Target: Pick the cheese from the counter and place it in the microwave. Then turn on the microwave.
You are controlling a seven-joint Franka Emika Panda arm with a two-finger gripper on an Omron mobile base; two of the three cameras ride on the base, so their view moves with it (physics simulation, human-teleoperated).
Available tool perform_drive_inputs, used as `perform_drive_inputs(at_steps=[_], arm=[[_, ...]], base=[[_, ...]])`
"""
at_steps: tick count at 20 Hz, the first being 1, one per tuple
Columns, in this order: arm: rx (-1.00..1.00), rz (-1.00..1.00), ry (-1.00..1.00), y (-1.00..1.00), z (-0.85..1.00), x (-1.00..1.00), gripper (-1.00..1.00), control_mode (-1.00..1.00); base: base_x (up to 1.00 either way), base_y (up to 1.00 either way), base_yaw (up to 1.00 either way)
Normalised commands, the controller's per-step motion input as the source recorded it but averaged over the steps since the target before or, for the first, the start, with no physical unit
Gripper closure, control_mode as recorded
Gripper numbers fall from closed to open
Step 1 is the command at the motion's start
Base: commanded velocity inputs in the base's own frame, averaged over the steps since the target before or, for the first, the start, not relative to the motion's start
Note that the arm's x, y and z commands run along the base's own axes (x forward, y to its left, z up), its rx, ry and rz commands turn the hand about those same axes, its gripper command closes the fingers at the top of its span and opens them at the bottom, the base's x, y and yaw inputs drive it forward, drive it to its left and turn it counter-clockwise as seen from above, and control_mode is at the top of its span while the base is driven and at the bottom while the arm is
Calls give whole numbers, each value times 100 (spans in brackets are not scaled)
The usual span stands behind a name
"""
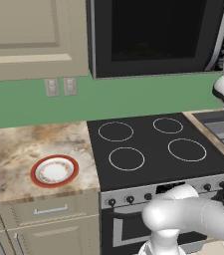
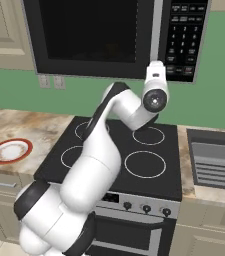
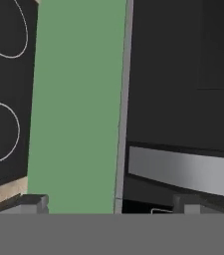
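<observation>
Two finger tips (image 3: 31, 201) of the hand (image 3: 108, 204) stand wide apart, released, nothing between them. Hand is raised w/ microwave (image 2: 99, 35) door and silver trim directly ahead, green wall alongside. Stovetop (image 2: 134, 155) lies below hand. Plate (image 1: 54, 171) sits on counter (image 1: 14, 149), well left of hand. Cheese position: cannot tell.

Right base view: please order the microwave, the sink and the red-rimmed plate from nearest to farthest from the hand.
1. microwave: up high, right by the raised hand.
2. sink: lower down, at the right.
3. plate: far left, on the counter.
</observation>
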Motion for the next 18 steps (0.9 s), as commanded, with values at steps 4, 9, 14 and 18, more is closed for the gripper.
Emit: perform_drive_inputs(at_steps=[4, 9, 14, 18], arm=[[3, -5, 5, -20, 12, 19, -100, -100], [6, -2, 1, -21, 10, 13, -100, -100], [6, -1, 2, -15, 5, 15, -100, -100], [9, 0, 4, -9, 0, 13, -100, -100]], base=[[0, 0, 0], [0, 0, 0], [0, 0, 0], [0, 0, 0]])
